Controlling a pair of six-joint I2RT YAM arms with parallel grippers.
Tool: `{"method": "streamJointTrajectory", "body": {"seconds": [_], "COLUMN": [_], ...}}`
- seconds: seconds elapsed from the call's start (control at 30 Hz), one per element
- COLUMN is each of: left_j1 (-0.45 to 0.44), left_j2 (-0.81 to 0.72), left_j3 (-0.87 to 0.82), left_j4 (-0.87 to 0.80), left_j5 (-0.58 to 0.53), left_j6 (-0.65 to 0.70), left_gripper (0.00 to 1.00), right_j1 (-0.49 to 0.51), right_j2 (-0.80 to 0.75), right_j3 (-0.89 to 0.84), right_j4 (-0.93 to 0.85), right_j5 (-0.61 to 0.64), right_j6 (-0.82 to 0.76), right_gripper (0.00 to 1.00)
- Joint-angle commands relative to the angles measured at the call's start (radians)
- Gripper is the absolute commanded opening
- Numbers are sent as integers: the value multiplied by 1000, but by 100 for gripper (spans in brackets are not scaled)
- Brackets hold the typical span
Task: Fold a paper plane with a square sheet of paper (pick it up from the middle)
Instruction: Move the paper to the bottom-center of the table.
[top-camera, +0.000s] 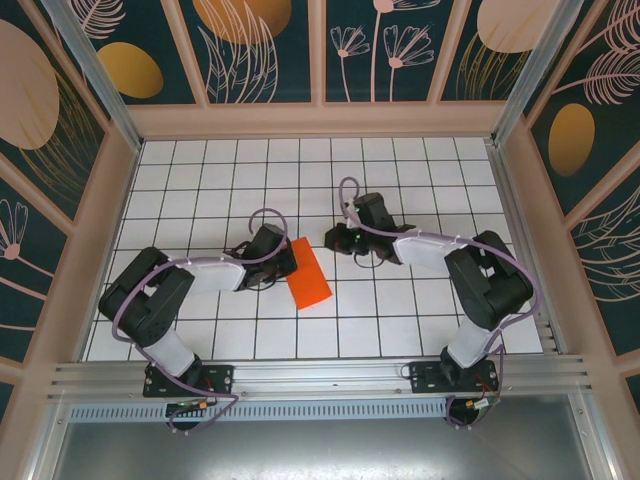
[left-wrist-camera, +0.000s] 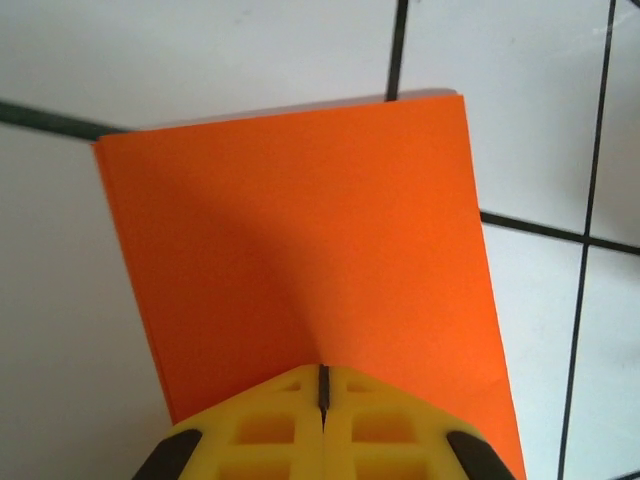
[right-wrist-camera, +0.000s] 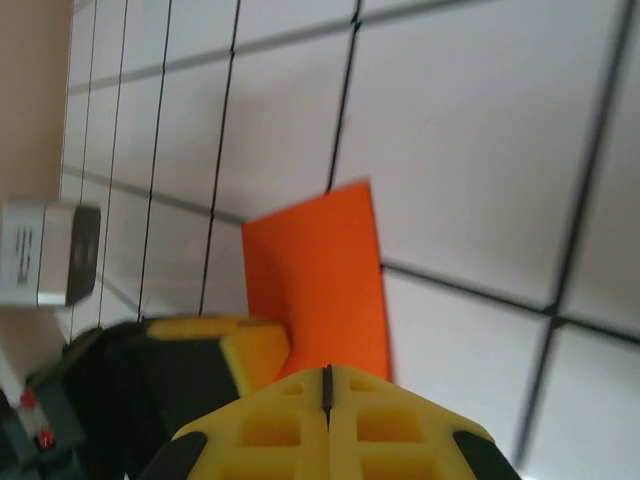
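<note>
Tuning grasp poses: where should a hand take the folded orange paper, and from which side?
Probably the middle of the edge under the left hand, coming in low from that side. The folded orange paper lies flat on the table, so nothing stands up to pinch from above. That hand, shut, sits over that edge's middle.

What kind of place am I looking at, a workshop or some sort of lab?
Most likely a robot test booth in a lab. A left arm and a right arm are mounted on a metal rail at the near edge of a white gridded table, boxed in by decorated panel walls.
</note>
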Motion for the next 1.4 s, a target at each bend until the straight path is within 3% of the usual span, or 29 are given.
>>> {"method": "streamJointTrajectory", "body": {"seconds": [0.0,0.23,0.37,0.67,1.07,1.37], "left_j1": [11,13,18,18,19,18], "left_j2": [-39,-79,-84,16,11,-19], "left_j3": [-43,23,61,111,58,-20], "left_j4": [-70,77,84,117,177,254], "left_j5": [51,168,147,170,204,248], "left_j6": [33,57,63,40,14,-23], "left_gripper": [0,0,8,2,1,0], "right_j1": [45,74,78,88,200,140], "right_j2": [19,48,73,93,27,-63], "right_j3": [-25,-19,0,-31,-154,-143], "right_j4": [12,-25,-63,-45,41,72], "right_j5": [-56,-43,-16,-13,-1,19], "right_j6": [6,18,2,20,174,108], "right_gripper": [0,0,0,0,0,0]}}
